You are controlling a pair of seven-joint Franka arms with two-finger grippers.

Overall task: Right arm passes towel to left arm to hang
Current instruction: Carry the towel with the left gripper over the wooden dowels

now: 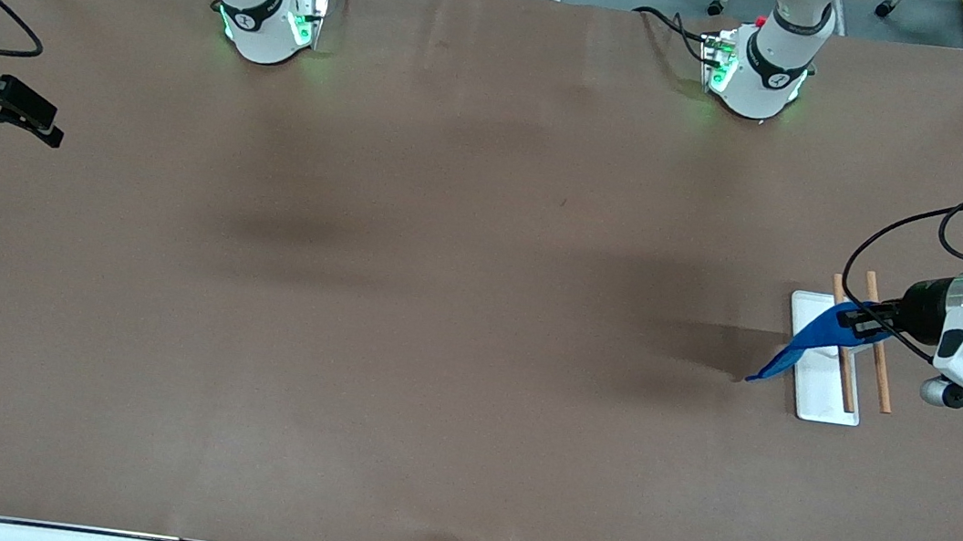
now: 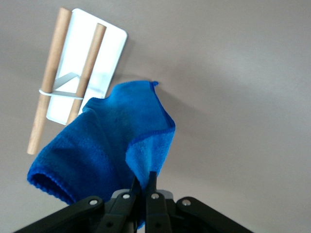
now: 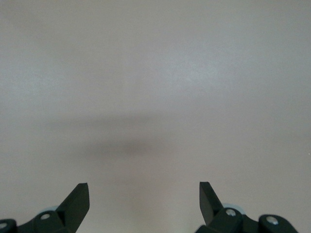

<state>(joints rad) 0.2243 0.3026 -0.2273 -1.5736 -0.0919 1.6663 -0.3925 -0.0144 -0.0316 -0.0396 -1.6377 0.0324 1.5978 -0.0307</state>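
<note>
The blue towel point(image 1: 808, 340) hangs in the air from my left gripper point(image 1: 852, 320), which is shut on its upper edge over the white rack base point(image 1: 816, 385). In the left wrist view the towel point(image 2: 104, 145) droops away from the pinching fingertips point(image 2: 152, 178), and the two wooden rails point(image 2: 87, 73) show past it. The towel's lower corner trails toward the middle of the table. My right gripper point(image 1: 48, 130) waits open over the right arm's end of the table; its wrist view shows spread fingers point(image 3: 80, 196) with only bare tabletop between them.
The rack is a white plate with two wooden dowels point(image 1: 879, 342) held above it, at the left arm's end of the table. Both arm bases point(image 1: 268, 28) stand along the table's edge farthest from the front camera. A black cable point(image 1: 884, 246) loops by the left wrist.
</note>
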